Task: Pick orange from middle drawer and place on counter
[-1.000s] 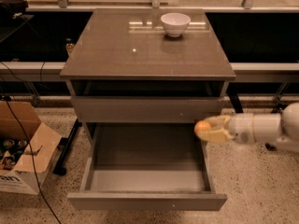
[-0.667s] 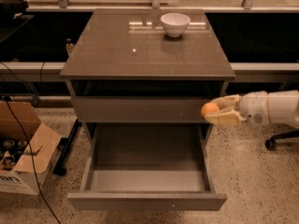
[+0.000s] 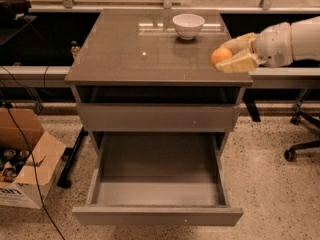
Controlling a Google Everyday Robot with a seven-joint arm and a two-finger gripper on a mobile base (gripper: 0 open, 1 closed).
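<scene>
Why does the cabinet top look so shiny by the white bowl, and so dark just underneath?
Camera view: lights reflect as pale streaks on the counter beside the white bowl, plus one bright dot; the gap under the counter lies in deep shadow; the open middle drawer is evenly lit; the tool, shut on the orange, hangs at the counter's right edge.

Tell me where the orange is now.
Camera view, right side: the gripper holds the orange over the right edge of the counter, right of the white bowl and nearer the camera.
</scene>
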